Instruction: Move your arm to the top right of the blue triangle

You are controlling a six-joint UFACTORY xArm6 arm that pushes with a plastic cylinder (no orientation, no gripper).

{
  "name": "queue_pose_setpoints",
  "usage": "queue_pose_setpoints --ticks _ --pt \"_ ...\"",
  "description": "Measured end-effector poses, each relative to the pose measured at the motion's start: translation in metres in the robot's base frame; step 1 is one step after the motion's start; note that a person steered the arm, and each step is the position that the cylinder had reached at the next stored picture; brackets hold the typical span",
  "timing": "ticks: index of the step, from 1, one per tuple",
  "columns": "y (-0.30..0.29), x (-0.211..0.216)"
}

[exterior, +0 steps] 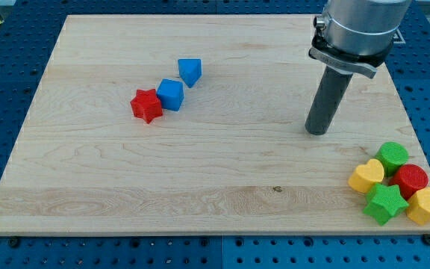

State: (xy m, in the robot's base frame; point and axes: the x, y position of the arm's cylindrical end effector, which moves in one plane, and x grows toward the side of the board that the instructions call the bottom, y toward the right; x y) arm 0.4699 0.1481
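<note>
The blue triangle (pixel 189 72) lies on the wooden board (pixel 215 172), left of the middle and toward the view's top. A blue cube (pixel 170 95) sits just below-left of it, and a red star (pixel 146 105) touches the cube on its left. My tip (pixel 317 132) rests on the board far to the right of the blue triangle and somewhat lower, well apart from all three blocks. The dark rod rises from the tip to the grey arm at the view's top right.
A cluster of blocks sits at the board's bottom right corner: a yellow heart (pixel 366 176), a green cylinder (pixel 392 156), a red cylinder (pixel 410 179), a green star (pixel 384 203) and a yellow hexagon (pixel 427 205). Blue perforated table surrounds the board.
</note>
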Motion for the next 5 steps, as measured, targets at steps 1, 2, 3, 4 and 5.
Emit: queue_pose_setpoints --ticks 1,2,3,4,5 --pt "0.0 -0.0012" --pt "0.0 -0.0014" --pt "0.0 -0.0038" --pt "0.0 -0.0069" --pt "0.0 -0.0099"
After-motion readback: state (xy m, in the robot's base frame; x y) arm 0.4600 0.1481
